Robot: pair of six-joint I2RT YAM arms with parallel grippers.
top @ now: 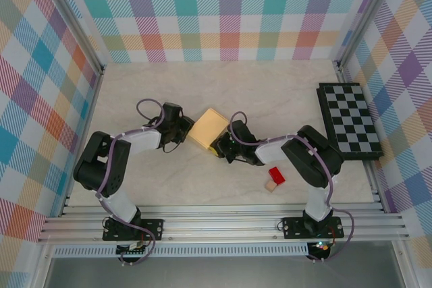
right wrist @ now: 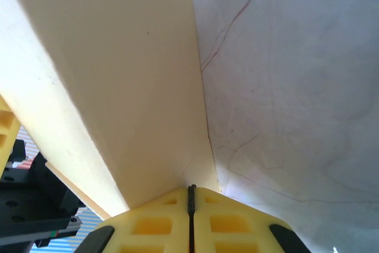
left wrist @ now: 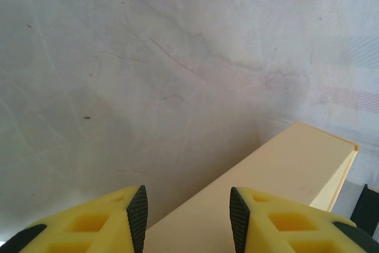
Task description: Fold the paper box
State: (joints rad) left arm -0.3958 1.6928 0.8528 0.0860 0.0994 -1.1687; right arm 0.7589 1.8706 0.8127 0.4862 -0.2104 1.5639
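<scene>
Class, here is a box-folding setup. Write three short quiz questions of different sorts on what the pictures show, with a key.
1. True or false: the left claw is open.
2. The paper box lies: A) between the two claws; B) on the checkered board; C) touching the red block.
3. Short answer: which claw is shut?
Key: 1 true; 2 A; 3 the right claw.

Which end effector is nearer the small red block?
Right. The right end effector is left of the small red block; the left end effector is farther left, beyond the pale cardboard box.
</scene>
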